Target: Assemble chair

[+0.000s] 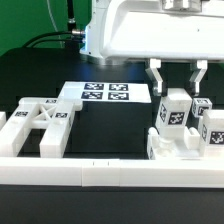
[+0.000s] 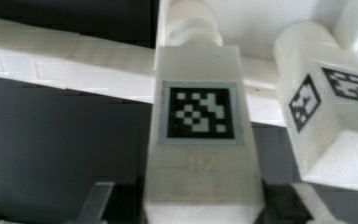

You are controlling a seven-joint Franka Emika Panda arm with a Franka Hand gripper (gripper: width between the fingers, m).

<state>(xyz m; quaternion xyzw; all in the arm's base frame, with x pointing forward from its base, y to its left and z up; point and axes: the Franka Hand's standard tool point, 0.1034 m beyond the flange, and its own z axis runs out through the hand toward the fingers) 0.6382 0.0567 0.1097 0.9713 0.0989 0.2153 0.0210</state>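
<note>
The post (image 1: pixel 175 112) stands upright on the slab (image 1: pixel 176 152), near the bench's (image 1: pixel 110 135) edge on the exterior view's right. It seems to be kept vertical so that its foot can seat in the slab, probably as one leg of the chair. Whether the foot is fully home cannot be told, because the joint is hidden. A second post (image 1: pixel 207 122) stands just beside it on the same slab, nearer that edge, so the grip has to stay narrow and straight to avoid knocking it.

The panel (image 1: pixel 45 125) lies flat near the opposite edge, against the rail (image 1: pixel 110 178) that borders the bench on the side nearest the exterior camera. It appears parked there, untouched, within reach for a later step. The marker board (image 1: pixel 105 95) lies flat toward the middle of the far side.

The pincer (image 1: pixel 176 86) hangs straight above the post, nearly closed, its two fingers clamped on the post's upper end from either side. In the wrist view the post (image 2: pixel 202 110) fills the gap in the pincer (image 2: pixel 190 196), with the second post (image 2: pixel 327 95) alongside and not in the grip.
</note>
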